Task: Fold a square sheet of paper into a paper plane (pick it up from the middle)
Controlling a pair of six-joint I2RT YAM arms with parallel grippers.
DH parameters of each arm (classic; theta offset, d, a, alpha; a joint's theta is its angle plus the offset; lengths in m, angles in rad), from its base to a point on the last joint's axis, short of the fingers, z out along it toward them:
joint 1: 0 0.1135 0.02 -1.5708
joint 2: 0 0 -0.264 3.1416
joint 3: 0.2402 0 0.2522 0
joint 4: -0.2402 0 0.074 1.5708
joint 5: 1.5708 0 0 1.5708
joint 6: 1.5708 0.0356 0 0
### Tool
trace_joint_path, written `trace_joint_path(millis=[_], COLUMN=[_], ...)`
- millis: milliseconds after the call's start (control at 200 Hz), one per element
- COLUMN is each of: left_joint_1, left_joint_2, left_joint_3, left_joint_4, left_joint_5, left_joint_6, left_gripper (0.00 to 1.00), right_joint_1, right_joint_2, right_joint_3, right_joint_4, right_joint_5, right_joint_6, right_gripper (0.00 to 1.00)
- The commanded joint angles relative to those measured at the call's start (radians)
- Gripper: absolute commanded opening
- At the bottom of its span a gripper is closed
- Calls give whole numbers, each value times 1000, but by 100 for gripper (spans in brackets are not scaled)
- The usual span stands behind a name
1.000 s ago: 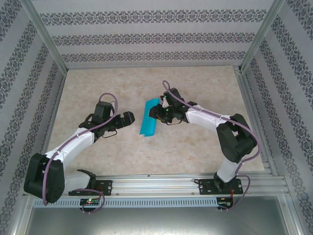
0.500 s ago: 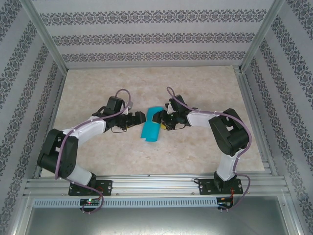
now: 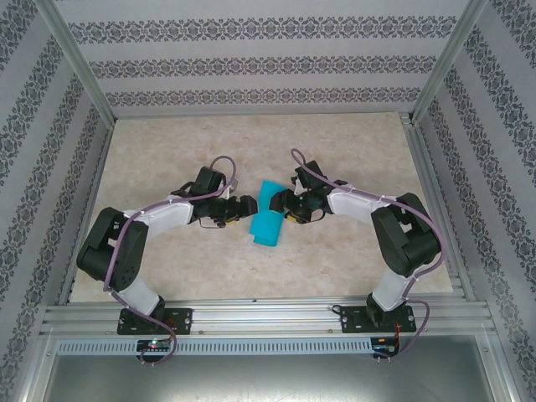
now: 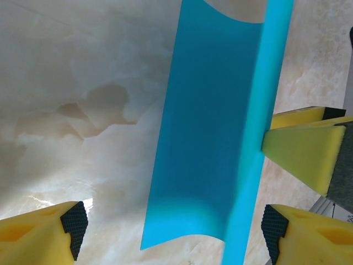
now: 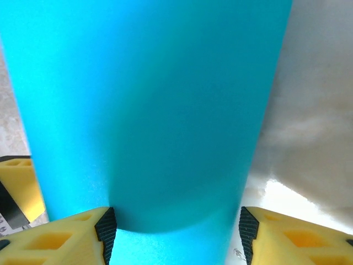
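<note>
Top external: teal paper sheet (image 3: 270,219), folded and bowed, at centre of table (image 3: 352,260). Left gripper (image 3: 244,207) spread wide astride it. Right gripper (image 3: 282,206) parted, sheet between its pads; grip uncertain. Judged light, floppy, easily creased; take at middle fold.

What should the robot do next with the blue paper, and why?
Probably close the left gripper on the square sheet of paper. The sheet is curled, with one flap standing up, and its end lies between the left fingers, which stand wide apart. The right gripper straddles the other side with jaws apart too, so nothing seems to pin the sheet.
</note>
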State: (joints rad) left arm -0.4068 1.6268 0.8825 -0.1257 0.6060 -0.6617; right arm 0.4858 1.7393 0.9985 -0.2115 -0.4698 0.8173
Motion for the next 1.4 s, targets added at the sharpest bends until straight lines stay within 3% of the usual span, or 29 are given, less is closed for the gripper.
trace_joint_path(millis=[0, 225, 405, 540, 934, 1399], left_joint_1=[-20, -29, -34, -33, -34, -33], left_joint_2=[10, 12, -64, -96, -82, -77], left_joint_3=[35, 44, 19, 21, 16, 21], left_joint_4=[8, 4, -2, -30, -27, -40], left_joint_5=[5, -14, -118, -160, -146, -150], left_joint_6=[-7, -7, -16, -2, 0, 10], left_gripper=[85, 84, 84, 85, 86, 87], right_joint_1=[-13, -1, 33, 48, 56, 80], right_joint_2=[-29, -6, 21, 46, 66, 30], right_joint_3=[-23, -7, 47, 70, 75, 93], right_joint_4=[-66, -135, -228, -227, -199, -141], right_joint_5=[67, 158, 243, 234, 293, 257], right_joint_6=[-25, -18, -31, -32, 94, 91], right_gripper=[64, 64, 66, 66, 69, 64])
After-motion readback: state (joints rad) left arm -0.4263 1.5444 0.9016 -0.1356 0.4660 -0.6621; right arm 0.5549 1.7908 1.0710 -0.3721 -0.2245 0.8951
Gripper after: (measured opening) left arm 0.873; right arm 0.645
